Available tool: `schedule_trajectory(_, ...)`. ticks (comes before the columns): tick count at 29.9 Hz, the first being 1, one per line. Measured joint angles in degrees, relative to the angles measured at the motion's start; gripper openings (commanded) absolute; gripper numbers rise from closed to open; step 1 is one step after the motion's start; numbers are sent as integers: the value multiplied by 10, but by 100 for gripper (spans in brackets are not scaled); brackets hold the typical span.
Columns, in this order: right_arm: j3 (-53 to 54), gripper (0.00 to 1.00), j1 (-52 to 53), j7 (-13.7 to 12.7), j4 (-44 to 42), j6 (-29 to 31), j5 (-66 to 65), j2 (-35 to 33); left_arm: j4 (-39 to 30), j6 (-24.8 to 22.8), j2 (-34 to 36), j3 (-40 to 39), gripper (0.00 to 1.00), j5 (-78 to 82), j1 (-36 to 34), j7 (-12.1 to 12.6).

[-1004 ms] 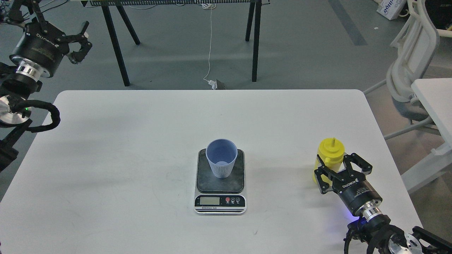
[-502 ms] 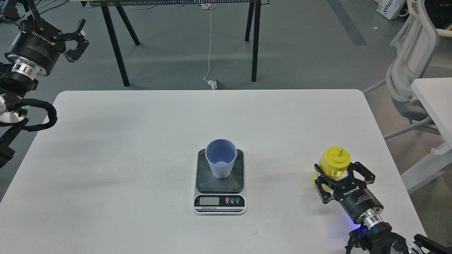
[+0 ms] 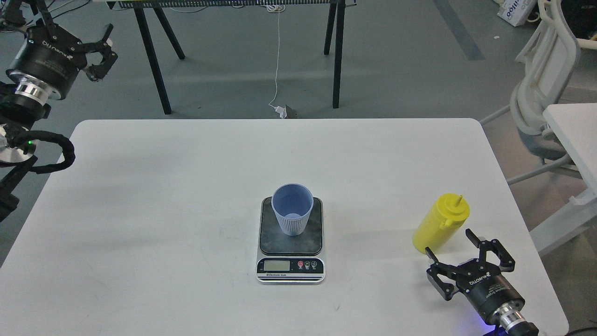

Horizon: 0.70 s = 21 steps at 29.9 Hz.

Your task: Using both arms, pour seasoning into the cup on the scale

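The yellow seasoning bottle [image 3: 438, 224] stands upright on the white table [image 3: 186, 186], at the right. The light-blue ribbed cup [image 3: 292, 208] stands upright on the dark platform of the scale [image 3: 290, 242] at the table's middle. My right gripper [image 3: 471, 261] is open and empty, just in front of the bottle and apart from it. My left gripper [image 3: 101, 51] is open and empty, raised off the table's far left corner.
A black-legged trestle table [image 3: 158, 56] stands behind the table with a white cable [image 3: 277, 60] hanging to the floor. A white chair [image 3: 545, 88] and a second white tabletop [image 3: 576, 135] stand at the right.
My right gripper has let go of the bottle and drawn back toward me. The bottle, tipped toward me half a second ago, now stands upright. The left arm barely moved.
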Motion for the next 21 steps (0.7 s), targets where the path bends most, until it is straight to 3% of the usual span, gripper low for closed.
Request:
schedule_trajectory(5,9,99,-55,1,28,0,-9,-68,-3,0,6,0,100,0,-1,-1)
schedule_trajectory(12,94,99,-48,1,7,0,-14,-159,4,4,2,2,100,3,-2,0)
schedule_trajectory(21,120,99,199,-1,-188,0,-103,-157,45,-1,-26,3,100,1,-1,6)
